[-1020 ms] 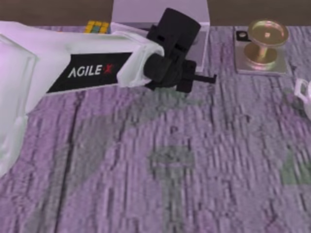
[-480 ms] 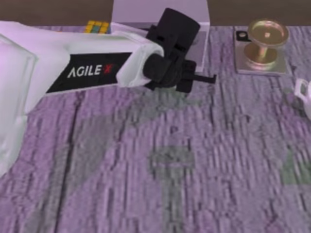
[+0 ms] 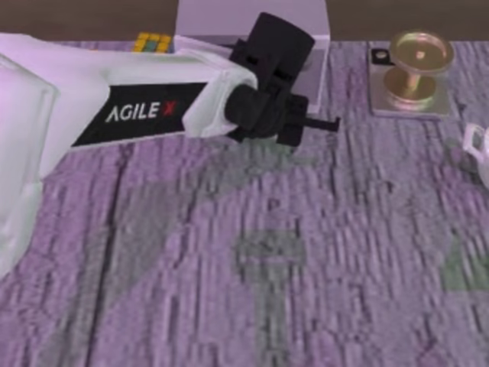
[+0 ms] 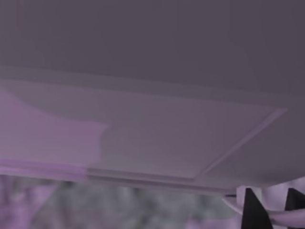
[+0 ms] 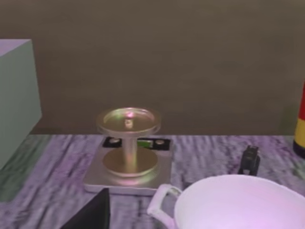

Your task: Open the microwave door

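Purple-grained table (image 3: 306, 290) carries the microwave (image 3: 221, 17) at its far edge, where the left gripper (image 3: 325, 122), finger state indeterminate, meets the microwave door (image 4: 157, 143); poor handle purchase risks slipping off.

Top view: we look straight down on the table (image 3: 306, 290), microwave (image 3: 221, 17) at the frame's upper edge. Left wrist view: pressed close against the microwave door (image 4: 157, 143). Right wrist view: low, facing the back wall; shares the scale (image 5: 127, 162) (image 3: 411, 73) with the top view.
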Controlling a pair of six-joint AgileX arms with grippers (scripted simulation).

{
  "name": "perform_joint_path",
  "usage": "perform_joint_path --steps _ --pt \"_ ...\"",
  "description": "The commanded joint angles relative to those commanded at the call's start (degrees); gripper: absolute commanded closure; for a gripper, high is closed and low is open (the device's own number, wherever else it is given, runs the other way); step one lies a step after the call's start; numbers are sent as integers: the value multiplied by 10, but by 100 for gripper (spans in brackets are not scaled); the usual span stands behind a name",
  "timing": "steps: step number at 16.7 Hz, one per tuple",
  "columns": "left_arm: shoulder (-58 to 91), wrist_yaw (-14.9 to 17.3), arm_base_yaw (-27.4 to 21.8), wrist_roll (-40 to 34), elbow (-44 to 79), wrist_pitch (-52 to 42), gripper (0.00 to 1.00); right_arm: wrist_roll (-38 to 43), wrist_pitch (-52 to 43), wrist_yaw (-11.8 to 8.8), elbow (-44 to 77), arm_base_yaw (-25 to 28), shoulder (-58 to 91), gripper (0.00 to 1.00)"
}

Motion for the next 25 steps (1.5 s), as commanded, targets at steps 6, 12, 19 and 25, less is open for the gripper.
perform_joint_path --steps 6,12,19,25 --pt "1 5 -4 -2 0 0 100 0 0 0 0 0 0 0" --pt "-20 23 6 28 -30 19 100 0 0 0 0 0 0 0" --pt "-22 25 7 31 -36 20 100 0 0 0 0 0 0 0" --pt "-22 25 7 31 -36 20 100 0 0 0 0 0 0 0"
